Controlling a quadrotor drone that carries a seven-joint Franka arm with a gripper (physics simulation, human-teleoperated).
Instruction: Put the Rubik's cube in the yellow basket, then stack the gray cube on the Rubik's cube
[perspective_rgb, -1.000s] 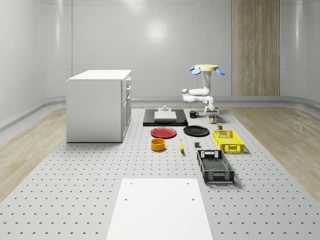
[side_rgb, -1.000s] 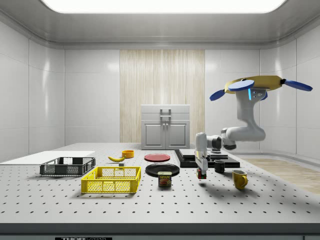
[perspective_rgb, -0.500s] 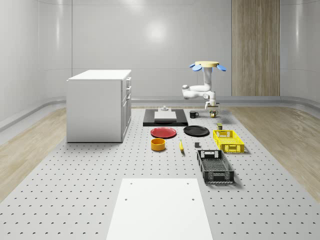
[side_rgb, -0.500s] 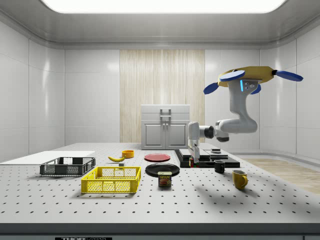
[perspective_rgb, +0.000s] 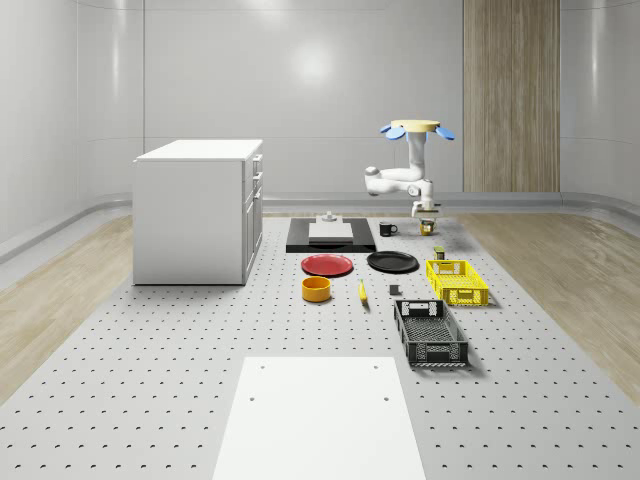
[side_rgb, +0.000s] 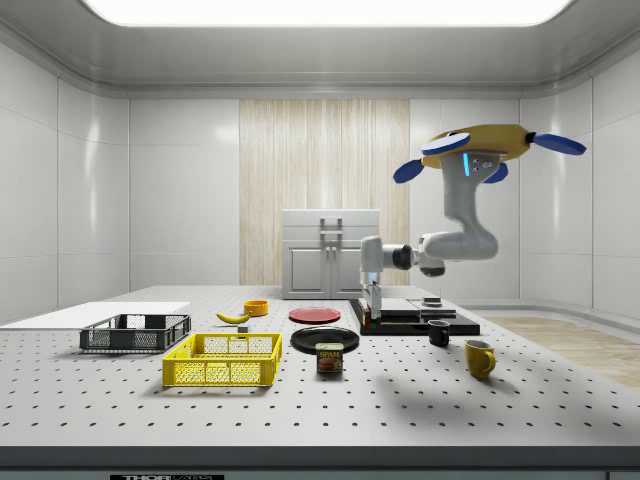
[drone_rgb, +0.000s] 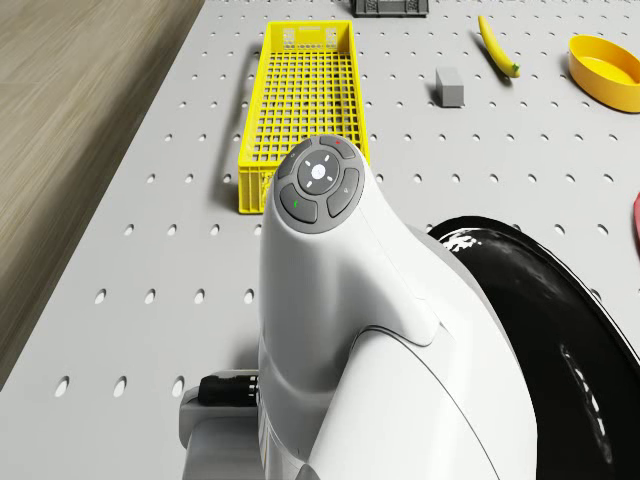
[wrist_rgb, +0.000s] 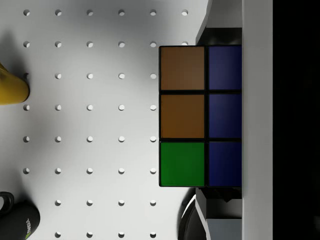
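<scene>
My gripper (wrist_rgb: 222, 116) is shut on the Rubik's cube (wrist_rgb: 183, 116), whose brown, green and blue tiles face the wrist camera. In the side view the cube (side_rgb: 371, 323) hangs above the table, over the edge of the black plate (side_rgb: 325, 339). The drone (side_rgb: 482, 148) hovers high over the table's far end, with the arm reaching down toward the side view's left. The yellow basket (perspective_rgb: 457, 281) stands at the whole-scene view's right, and in the drone view this basket (drone_rgb: 308, 100) lies ahead of the arm. The small gray cube (drone_rgb: 450, 87) sits on the table beside it.
A black basket (perspective_rgb: 431, 333) stands nearer the camera than the yellow one. A red plate (perspective_rgb: 328, 265), orange bowl (perspective_rgb: 317, 289) and banana (perspective_rgb: 362, 292) lie mid-table. A can (side_rgb: 330, 357), black mug (side_rgb: 439, 333) and yellow mug (side_rgb: 479, 358) stand below the arm. A white cabinet (perspective_rgb: 198, 211) stands at left.
The drone has drifted toward the side view's left. The gripper has risen from near the table with the cube and moved the same way, toward the black plate.
</scene>
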